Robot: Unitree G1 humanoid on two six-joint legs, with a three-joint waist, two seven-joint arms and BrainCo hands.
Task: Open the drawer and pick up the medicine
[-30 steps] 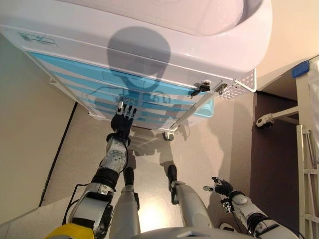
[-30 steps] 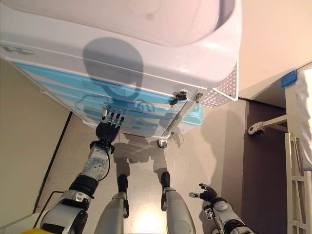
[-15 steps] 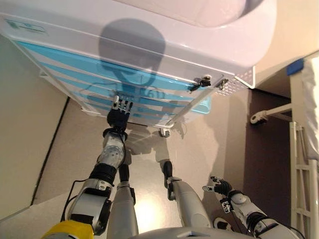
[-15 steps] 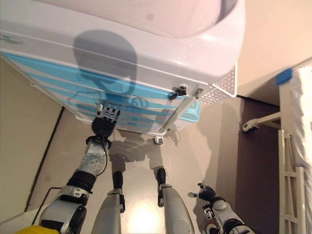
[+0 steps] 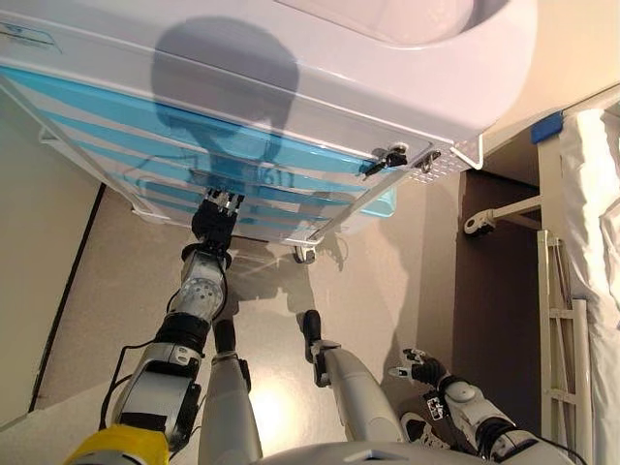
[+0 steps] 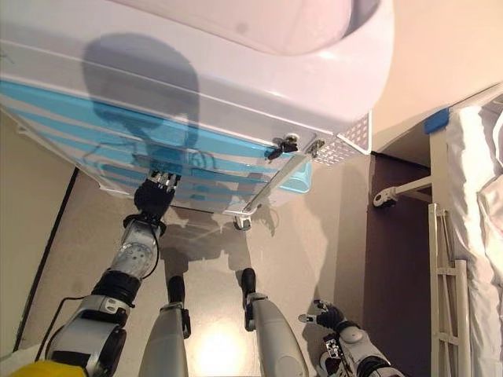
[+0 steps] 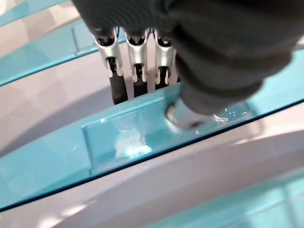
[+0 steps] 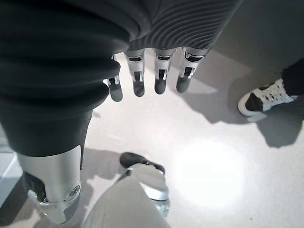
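Observation:
A white cart (image 5: 387,87) with several translucent blue drawers (image 5: 116,136) stands in front of me. My left hand (image 5: 213,225) reaches up to one of the lower drawers. In the left wrist view its curled fingers (image 7: 137,57) touch the top edge of that drawer's blue handle (image 7: 123,137), and the thumb rests on the handle's front. The drawers look closed. No medicine shows in any view. My right hand (image 5: 423,368) hangs low at the right, with relaxed fingers (image 8: 142,76) that hold nothing.
The cart stands on casters (image 5: 305,254) and has a white perforated basket (image 5: 441,165) on its right side. A white bed frame (image 5: 562,320) with bedding stands at the far right. A person's white shoe (image 8: 266,99) shows on the floor in the right wrist view.
My left hand has moved forward until its fingertips meet the drawer handle. The camera has shifted, so the whole scene has moved in view. The right hand stays low.

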